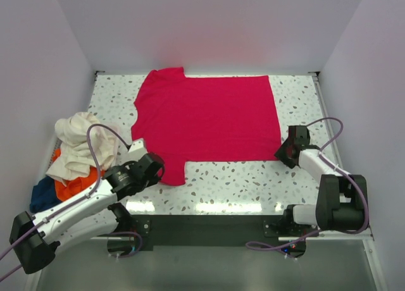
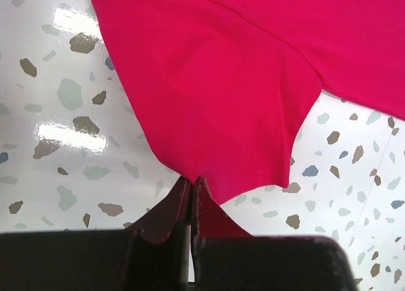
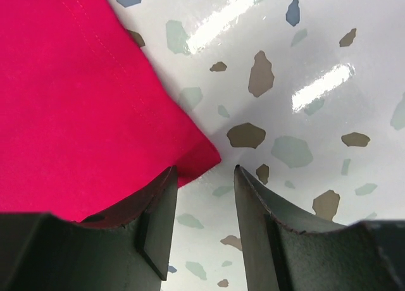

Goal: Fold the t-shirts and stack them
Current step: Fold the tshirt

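Progress is slight: the red shirt [image 1: 209, 117] lies spread, unfolded, on the desk [image 1: 253, 183], left claw [image 2: 192, 185] pinched on its sleeve edge, right claw [image 3: 204, 174] half open at a hem corner; other shirts [image 1: 73, 158] wait heaped left.

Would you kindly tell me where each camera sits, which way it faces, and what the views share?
Top external: above and behind the bases, looking down on the speckled table; left arm, right arm, the spread crimson t-shirt and a heap of t-shirts show.
Left wrist: on the left arm, looking along the left gripper, shut on the crimson sleeve hem.
Right wrist: on the right arm, looking past the open right gripper at the shirt's corner.
Shared: all show the crimson t-shirt and table.
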You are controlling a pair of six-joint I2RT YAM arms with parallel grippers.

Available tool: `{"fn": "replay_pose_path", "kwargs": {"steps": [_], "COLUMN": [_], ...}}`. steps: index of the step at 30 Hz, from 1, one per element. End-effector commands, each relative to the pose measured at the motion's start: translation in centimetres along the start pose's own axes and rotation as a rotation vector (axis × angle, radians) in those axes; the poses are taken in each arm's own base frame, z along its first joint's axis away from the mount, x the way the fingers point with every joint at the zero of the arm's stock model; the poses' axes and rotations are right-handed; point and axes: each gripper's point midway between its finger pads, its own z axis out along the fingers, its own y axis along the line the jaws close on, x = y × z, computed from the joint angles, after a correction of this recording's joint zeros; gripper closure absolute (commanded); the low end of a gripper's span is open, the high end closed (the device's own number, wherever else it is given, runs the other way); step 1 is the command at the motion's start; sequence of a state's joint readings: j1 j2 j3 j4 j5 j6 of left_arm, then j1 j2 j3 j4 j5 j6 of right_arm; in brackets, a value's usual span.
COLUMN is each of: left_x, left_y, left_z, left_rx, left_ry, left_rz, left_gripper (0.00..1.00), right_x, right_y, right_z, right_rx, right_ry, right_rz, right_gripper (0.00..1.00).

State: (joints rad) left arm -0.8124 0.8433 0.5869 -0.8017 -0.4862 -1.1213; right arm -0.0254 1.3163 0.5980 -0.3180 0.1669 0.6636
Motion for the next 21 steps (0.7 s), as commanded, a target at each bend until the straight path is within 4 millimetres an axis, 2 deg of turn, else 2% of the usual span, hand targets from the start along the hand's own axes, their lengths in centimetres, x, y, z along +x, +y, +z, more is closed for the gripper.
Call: {"fn": "replay_pose_path", "kwargs": {"steps": [1,5,8,16,21], "left_x": [-2.0,-2.2,-2.5,-3.7,-5.2], "left_y": [-1.2,-1.2,-1.1,-1.0,-2.3], "left_z": [-0.9,-1.1,-1.4,-2.5,-2.7], "left_rx": [0.039,0.039,0.033,0.023,0.028], "left_ry": [-0.061,-0.063,-0.068,-0.093,-0.123], "left_rz": [-0.001,0.006,0.01,0.018,0.04], "left_gripper": [1.0,1.0,1.0,1.0,1.0], "right_x": [-1.4,-1.3,-1.1,-1.8,-3.2], "right_y": [0.6,1.1,1.4,1.1,1.9], "right_z": [0.6,1.1,1.4,0.3,-0.9], "right_rx": [-0.001,-0.017,-0.027,-0.007,-0.029], "right_ry": [-0.044,-0.032,-0.022,-0.032,-0.06], "right_rz": [0.036,0.039,0.042,0.023,0.017], "right_gripper": [0.56,0.59,0.64,0.99,1.0]}}
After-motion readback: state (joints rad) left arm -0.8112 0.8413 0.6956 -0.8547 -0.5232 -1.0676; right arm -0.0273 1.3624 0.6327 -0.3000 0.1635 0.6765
